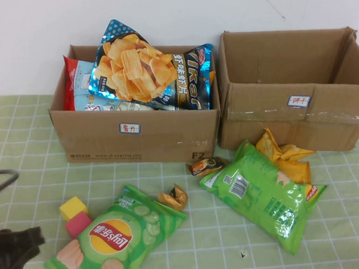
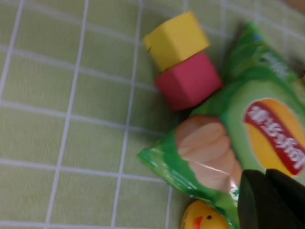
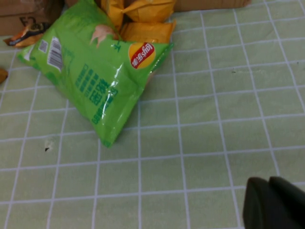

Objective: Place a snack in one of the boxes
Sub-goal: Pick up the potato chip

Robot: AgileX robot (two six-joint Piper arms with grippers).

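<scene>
— Nearest us, the left gripper (image 1: 8, 249) sits low at the table's front-left corner, just beside the cucumber chip bag (image 1: 117, 233). I can't tell whether its jaws are open or closed.

— And the right gripper (image 3: 274, 202)?

— Out of the overhead view; its wrist camera shows only a dark tip over bare checked cloth, well short of the green chip bag (image 3: 97, 71). Jaws, again, I can't tell.

— So nothing is held?

— Seemingly not. The cucumber bag lies flat, touching a pink block (image 1: 77, 224) with a yellow block (image 1: 73, 207) behind it. I'd pinch the bag's crimped edge rather than its puffy middle, and keep off those blocks.

— Then where?

— Farther back, the left box (image 1: 134, 135) is already heaped with snack bags; the right box (image 1: 295, 107) looks roomier. Lift high enough to clear the cardboard wall.
</scene>
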